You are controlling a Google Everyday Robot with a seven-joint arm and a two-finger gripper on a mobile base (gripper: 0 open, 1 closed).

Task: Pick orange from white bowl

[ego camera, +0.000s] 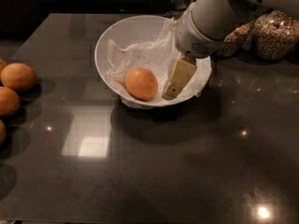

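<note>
— Though above the white bowl (97, 55), not yet holding anything. Gripper (171, 93): tilted, tip down above the crumpled paper lining (124, 55), just beside the orange (141, 83), on the side toward the glass jars (275, 31). Apparently a sliver apart, not touching.

— Open or closed?

— Cannot tell. Seen only as one cream block under the arm (210, 22). Clearly not wrapped around the fruit.

— And the orange?

— Low in the bowl, on the paper, toward the rim nearest the camera.

— Likely trouble from here?

— Rolling, first. Round, smooth, loose on paper over a curved wall. If nudged from one side only, probably off across the bowl and out of the grasp.

— Next?

— Snagging the lining. If closed with the tip pressed into the paper, could pinch a fold along with the fruit, or instead of it, and haul paper out on the lift.

— Danger to the bowl?

— Some. Risk of sliding or tipping it on the glossy dark countertop (163, 171) by shoving sideways against wall or rim. Same risk from dragging caught paper upward.

— Confusion with the other fruit?

— Unlikely. Tan-orange fruits (17, 77) well apart, grouped at the counter's far side from the jars.

— Remedy?

— Centre over the orange before closing. Straddle it squarely, not from one flank. Keep off the paper. Lift straight, clear of the rim.
</note>
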